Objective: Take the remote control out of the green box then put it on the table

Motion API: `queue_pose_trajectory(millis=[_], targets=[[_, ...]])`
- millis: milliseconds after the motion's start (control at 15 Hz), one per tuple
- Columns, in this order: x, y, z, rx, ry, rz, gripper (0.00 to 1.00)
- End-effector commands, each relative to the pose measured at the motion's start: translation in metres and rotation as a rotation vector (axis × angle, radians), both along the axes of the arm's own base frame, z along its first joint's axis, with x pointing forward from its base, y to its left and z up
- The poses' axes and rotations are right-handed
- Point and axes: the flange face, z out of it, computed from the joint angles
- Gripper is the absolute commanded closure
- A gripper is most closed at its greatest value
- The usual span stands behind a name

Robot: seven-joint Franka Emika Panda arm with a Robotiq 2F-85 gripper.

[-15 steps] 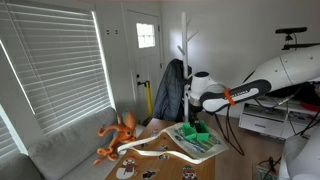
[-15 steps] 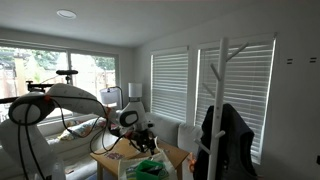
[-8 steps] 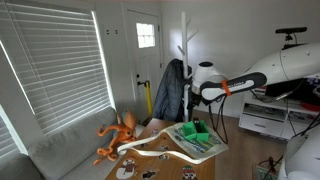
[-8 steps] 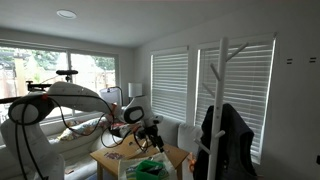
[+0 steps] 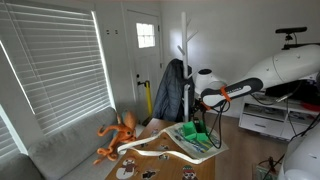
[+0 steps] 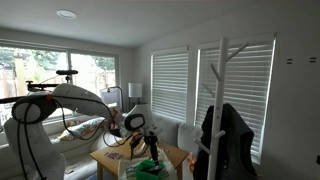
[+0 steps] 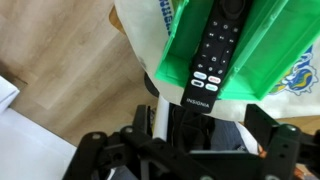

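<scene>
In an exterior view the gripper (image 5: 201, 118) hangs just above the green box (image 5: 196, 131) on the table (image 5: 205, 165); an orange toy octopus (image 5: 118, 135) sits well apart.

In an exterior view the gripper (image 6: 150, 150) hovers right over the box (image 6: 150, 168) – too small to read its jaws.

Wrist view: the remote control (image 7: 216, 48) lies inside the green box (image 7: 268, 55), logo end at the near edge; the jaws stand spread wide – gripping nothing.
</scene>
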Motion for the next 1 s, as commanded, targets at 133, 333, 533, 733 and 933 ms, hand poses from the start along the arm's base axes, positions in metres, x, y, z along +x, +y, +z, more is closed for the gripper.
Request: queue_pose_trajectory(millis=[133,333,533,733,933], targets=[[-0.005,-0.002,-0.006,0.008,-0.001,-0.061,0.00],[-0.002,0.001,-0.008,0.029,-0.012,-0.065,0.00],[0.000,0.006,-0.013,0.053,-0.039,-0.113,0.00],[0.004,0.003,-0.015,0.038,-0.085,-0.147,0.00],[0.011,0.001,-0.023,0.011,-0.139,-0.200,0.00]])
